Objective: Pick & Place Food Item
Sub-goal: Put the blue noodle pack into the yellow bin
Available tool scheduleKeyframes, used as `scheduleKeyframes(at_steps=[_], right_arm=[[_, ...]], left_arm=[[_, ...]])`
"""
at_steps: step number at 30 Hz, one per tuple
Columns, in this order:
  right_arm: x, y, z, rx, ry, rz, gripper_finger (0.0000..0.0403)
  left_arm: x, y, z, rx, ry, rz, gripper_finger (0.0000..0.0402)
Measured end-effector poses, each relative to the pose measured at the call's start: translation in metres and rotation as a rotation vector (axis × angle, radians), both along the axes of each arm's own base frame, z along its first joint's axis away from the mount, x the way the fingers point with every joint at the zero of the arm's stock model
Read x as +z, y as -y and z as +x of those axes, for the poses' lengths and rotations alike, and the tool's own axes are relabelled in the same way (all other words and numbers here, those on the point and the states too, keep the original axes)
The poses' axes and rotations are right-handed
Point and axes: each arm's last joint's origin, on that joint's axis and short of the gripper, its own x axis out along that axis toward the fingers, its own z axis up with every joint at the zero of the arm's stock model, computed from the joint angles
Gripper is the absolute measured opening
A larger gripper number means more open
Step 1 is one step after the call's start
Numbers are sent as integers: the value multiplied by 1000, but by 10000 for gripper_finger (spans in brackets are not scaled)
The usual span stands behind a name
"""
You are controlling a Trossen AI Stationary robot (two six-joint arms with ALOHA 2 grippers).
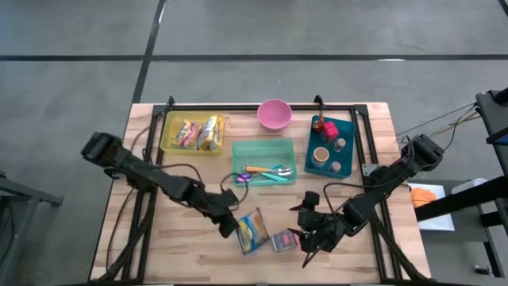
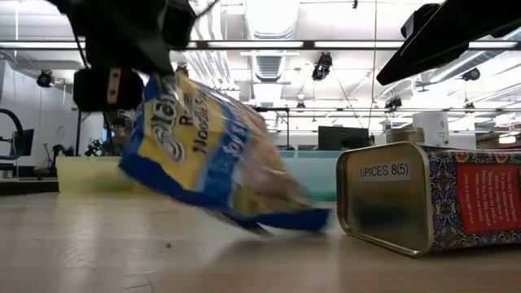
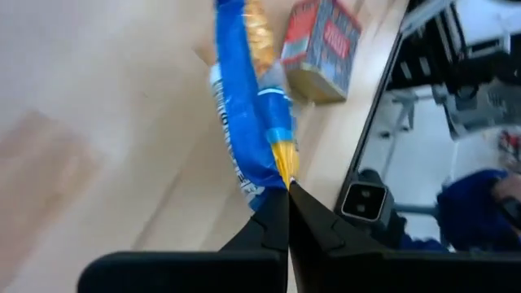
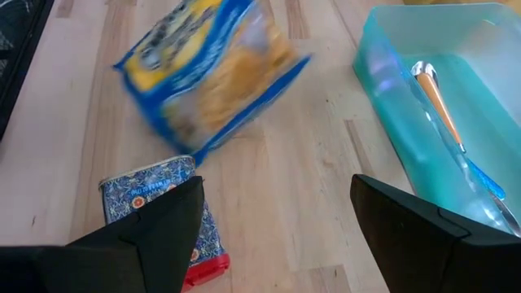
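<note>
Noodle packet (image 1: 252,230): pinched by one edge in left claw (image 1: 231,225), tilted, beside spice tin (image 1: 282,240). Right claw (image 1: 311,239): wide, empty, near tin.

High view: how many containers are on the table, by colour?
Yellow bin: 1
Green bin: 1
Teal tray: 1
Pink bowl: 1
Total: 4
</note>
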Motion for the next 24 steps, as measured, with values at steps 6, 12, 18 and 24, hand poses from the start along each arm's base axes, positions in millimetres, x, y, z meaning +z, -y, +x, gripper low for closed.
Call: scheduleKeyframes(at_steps=[6, 12, 18, 24], right_arm=[[0, 0, 0, 0, 0, 0, 307], [-1, 0, 0, -3, -2, 1, 307], [-1, 0, -1, -9, -2, 7, 307], [-1, 1, -1, -17, -1, 16, 307]], left_arm=[[32, -9, -22, 69, 56, 68, 0], [54, -17, -39, 103, 111, 102, 0], [71, -26, -55, 151, 143, 144, 0], [90, -42, -79, 239, 180, 203, 0]])
